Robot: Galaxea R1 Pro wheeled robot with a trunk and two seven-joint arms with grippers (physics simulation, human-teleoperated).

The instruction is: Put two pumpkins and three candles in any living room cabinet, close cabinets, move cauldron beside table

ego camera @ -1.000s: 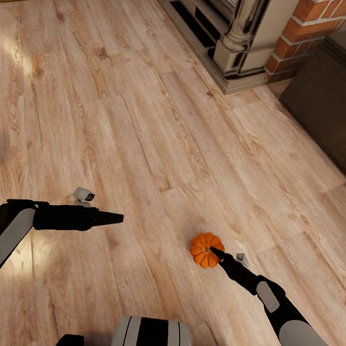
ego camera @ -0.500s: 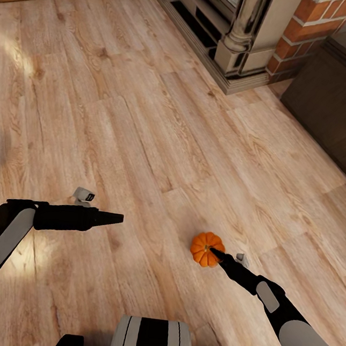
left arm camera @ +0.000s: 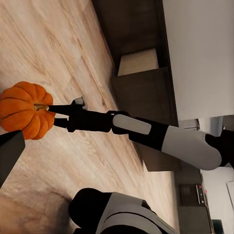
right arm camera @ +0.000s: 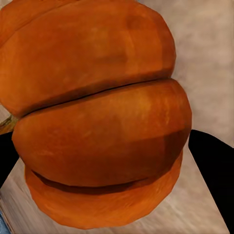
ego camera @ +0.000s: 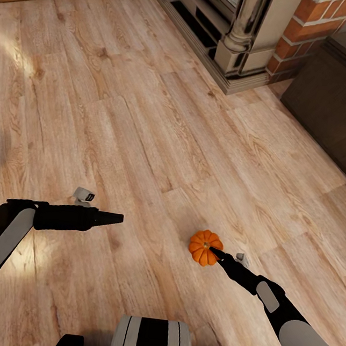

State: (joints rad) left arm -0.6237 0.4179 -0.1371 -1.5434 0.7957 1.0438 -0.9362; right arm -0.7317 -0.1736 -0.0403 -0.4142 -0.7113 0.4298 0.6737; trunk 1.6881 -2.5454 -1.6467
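Head view: pumpkin (ego camera: 203, 247) on floor (ego camera: 145, 137) at five o'clock.
Right jaws (ego camera: 213, 250) apart, straddling it; left jaws (ego camera: 117, 219) look apart.

Your head camera looks down from above onto the floor (ego camera: 148, 110). Your left wrist camera looks sideways from further off and shares the pumpkin (left arm camera: 23, 109) and the right arm (left arm camera: 146, 134) with it. Your right wrist camera sits so close that the pumpkin (right arm camera: 97, 117) probably hides most else.
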